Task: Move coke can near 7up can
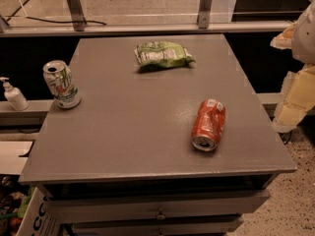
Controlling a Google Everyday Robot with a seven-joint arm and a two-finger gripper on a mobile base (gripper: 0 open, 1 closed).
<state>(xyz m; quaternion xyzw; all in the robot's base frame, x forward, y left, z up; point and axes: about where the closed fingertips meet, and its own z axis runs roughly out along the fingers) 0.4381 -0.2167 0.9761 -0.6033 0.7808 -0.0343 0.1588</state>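
Observation:
The coke can (208,125) is red-orange and dented. It lies on its side on the grey tabletop (138,127), right of the middle, with its silver top facing the front edge. The 7up can (61,84) is white and green and stands upright at the table's left edge. My gripper (297,95) shows as pale yellow and white parts at the right edge of the view, beyond the table's right side. It is apart from both cans and nothing shows in its hold.
A green snack bag (162,55) lies at the back middle of the table. A small white pump bottle (13,95) stands on a ledge left of the table. Drawers (157,208) sit below the front edge. A glass railing (147,14) runs behind.

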